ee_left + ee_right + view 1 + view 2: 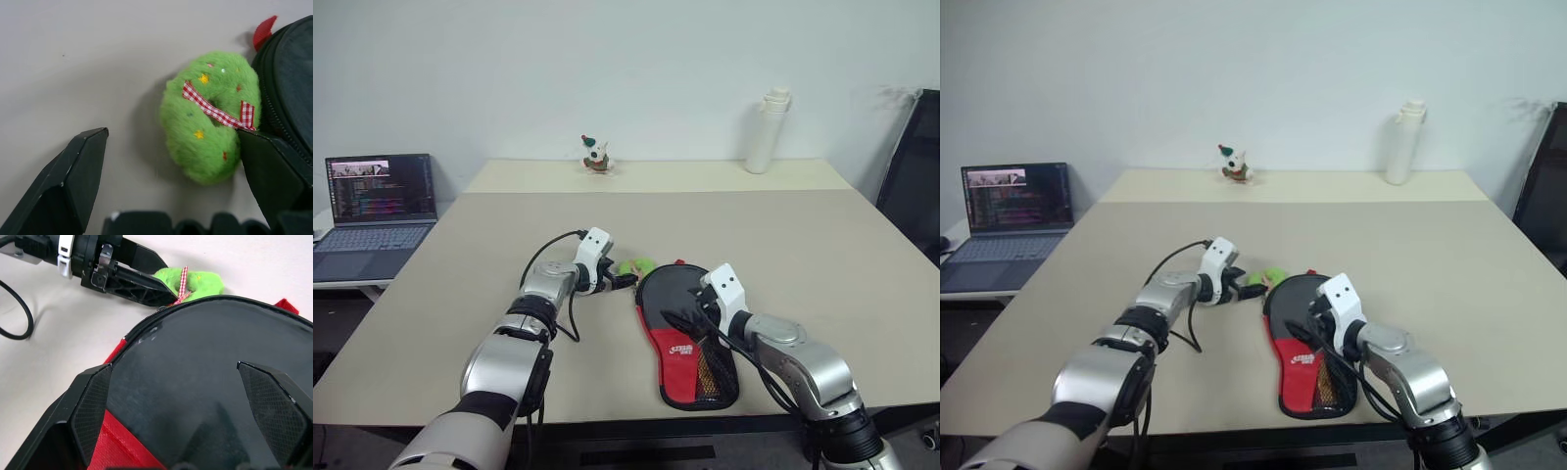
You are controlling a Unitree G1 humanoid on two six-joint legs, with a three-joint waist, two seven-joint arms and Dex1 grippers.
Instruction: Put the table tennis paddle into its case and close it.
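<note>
On table (822, 245), case (685, 338), no paddle showing

The case (685, 338) was black cloth with a smooth, faintly shiny round panel, and below that panel a red fabric part and black open mesh. Touching the case's round end lay a green ring toy (208, 115) of fuzzy plush, tied with a woven red-and-white checked ribbon. The table (803, 245) under the case looked matt, smooth and beige. The fingers (90, 409) over the case were matt black plastic with a fine cross-hatched texture on their pads.
</note>
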